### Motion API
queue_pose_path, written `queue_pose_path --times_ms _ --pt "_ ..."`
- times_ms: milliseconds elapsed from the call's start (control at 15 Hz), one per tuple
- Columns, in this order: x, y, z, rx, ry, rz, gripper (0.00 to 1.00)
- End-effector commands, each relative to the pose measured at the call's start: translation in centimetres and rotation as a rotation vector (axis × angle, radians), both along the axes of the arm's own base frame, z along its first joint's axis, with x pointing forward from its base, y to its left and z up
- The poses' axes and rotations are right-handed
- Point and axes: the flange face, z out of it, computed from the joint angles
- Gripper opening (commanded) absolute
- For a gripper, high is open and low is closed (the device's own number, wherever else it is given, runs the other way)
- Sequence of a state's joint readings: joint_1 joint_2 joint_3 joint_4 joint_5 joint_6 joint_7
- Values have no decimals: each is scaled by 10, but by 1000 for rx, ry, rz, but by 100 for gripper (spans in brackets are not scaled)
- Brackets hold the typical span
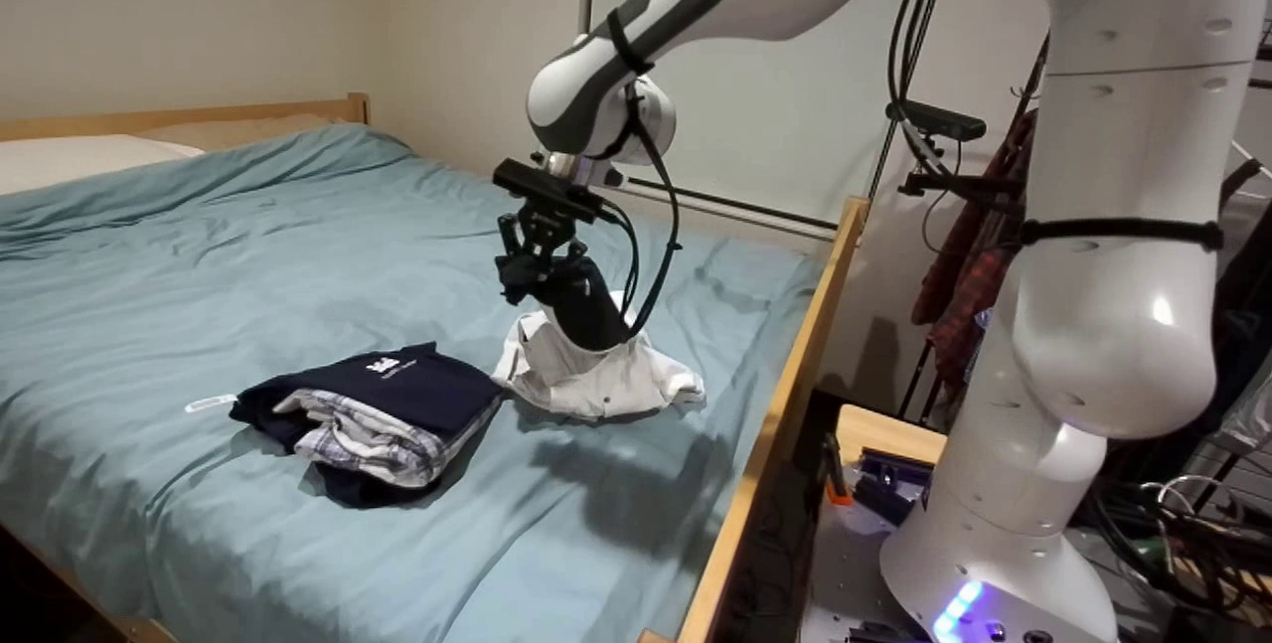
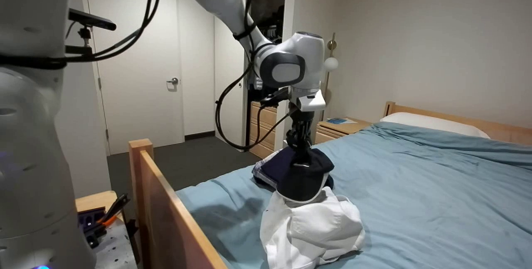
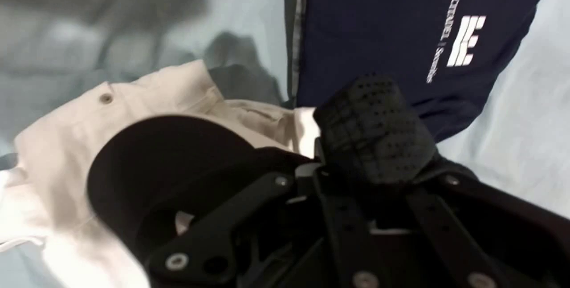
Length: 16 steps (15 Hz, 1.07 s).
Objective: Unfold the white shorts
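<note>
Currently, black gripper clamped on dark curved-brim cloth cap; crumpled white cloth shorts lie below, on brim side, long axis unclear; cap likely needs setting aside.

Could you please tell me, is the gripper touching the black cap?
Touching. The wrist view shows it: the gripper pinches the black cap, whose fabric bulges out from between the jaws.
</note>
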State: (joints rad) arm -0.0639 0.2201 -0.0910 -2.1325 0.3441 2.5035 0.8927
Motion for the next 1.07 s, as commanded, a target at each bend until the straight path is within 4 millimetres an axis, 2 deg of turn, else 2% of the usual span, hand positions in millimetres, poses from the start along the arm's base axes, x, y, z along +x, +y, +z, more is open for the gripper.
queue_pose_path --times_ms 0,133,267,333,467,667,867,1000 --pt "62 65 -3 16 15 197 9" --pt "87 94 -3 1 45 265 9" --pt "108 113 2 -14 41 305 8" --pt "116 118 5 -20 35 308 9" --pt "128 114 14 -28 25 310 9" --pt "134 65 38 -35 21 239 9" --pt "130 -8 63 -32 5 139 9" --pt "133 -51 72 -41 -12 79 9"
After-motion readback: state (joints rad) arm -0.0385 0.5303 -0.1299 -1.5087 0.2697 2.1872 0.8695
